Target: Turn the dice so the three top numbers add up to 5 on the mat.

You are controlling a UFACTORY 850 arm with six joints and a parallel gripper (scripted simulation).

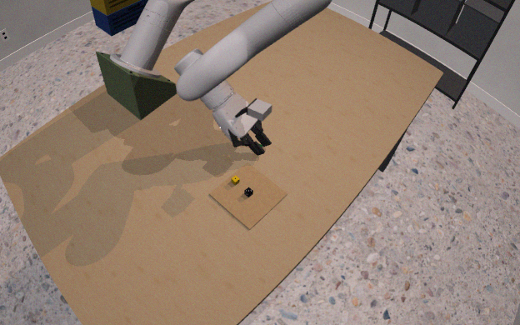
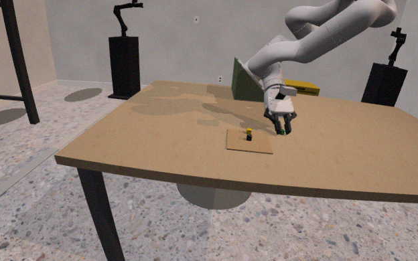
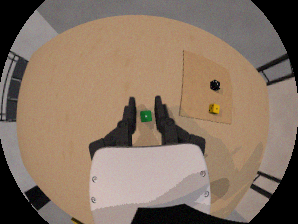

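Observation:
A green die point(image 2: 282, 132) point(image 3: 146, 116) lies on the table off the mat, with one pale pip on the face seen by the wrist camera. My gripper point(image 1: 263, 147) point(image 2: 283, 132) point(image 3: 145, 103) is open around it, with a gap on each side in the wrist view. The thin square mat point(image 1: 249, 217) point(image 2: 258, 148) point(image 3: 196, 75) lies flat. A yellow die point(image 1: 235, 180) point(image 2: 248, 130) point(image 3: 214, 108) sits on it, one dark pip seeming to be on top. A black die point(image 1: 248, 192) point(image 2: 249, 137) point(image 3: 215, 85) is also on the mat; its top number is too small to read.
The wooden table point(image 1: 330, 104) point(image 2: 178, 150) point(image 3: 80, 75) extends around the mat. The green arm mount point(image 1: 126, 89) point(image 2: 245, 85) stands at the table's far side in the exterior view. A dark shelf point(image 1: 442, 25) stands beyond the table.

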